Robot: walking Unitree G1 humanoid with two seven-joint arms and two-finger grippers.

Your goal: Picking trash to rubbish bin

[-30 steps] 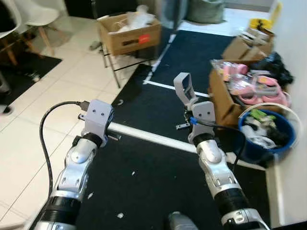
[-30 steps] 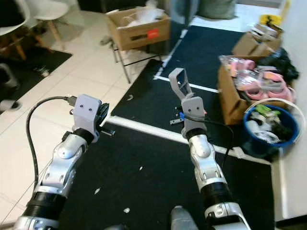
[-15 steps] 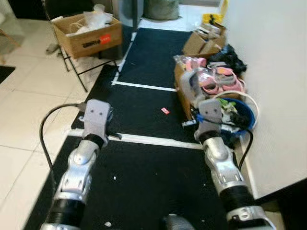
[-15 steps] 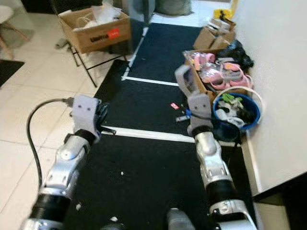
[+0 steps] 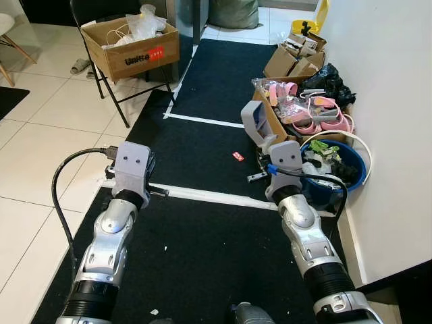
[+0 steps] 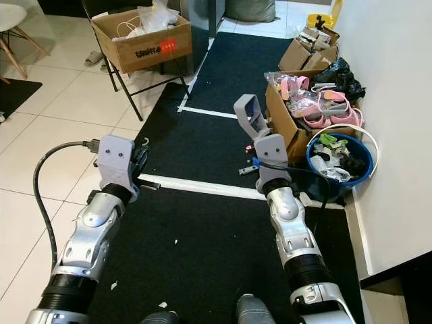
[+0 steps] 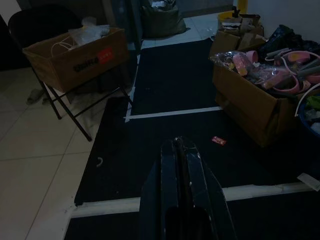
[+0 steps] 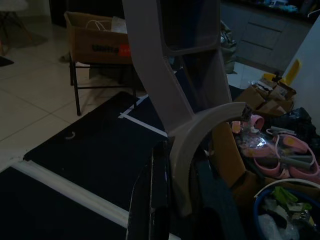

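trash (image 5: 237, 156) red, on black mat; left wrist view: left gripper (image 7: 181, 150) jaws pressed together; right gripper (image 8: 172, 165) pinching grey piece (image 8: 172, 60).

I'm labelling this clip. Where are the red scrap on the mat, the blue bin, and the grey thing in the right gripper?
red scrap (image 5: 237, 156), left eye view, its middle.
blue bin (image 5: 315, 194), left eye view, front wall.
grey thing (image 5: 254, 123), left eye view, upper frame.

Black mat (image 5: 216, 88) crossed by white stripes (image 5: 202, 121); a small red scrap (image 5: 237, 156) on it; blue bin (image 6: 337, 165); brown cardboard box (image 5: 131, 50) with red label; pale tiles (image 5: 40, 128).
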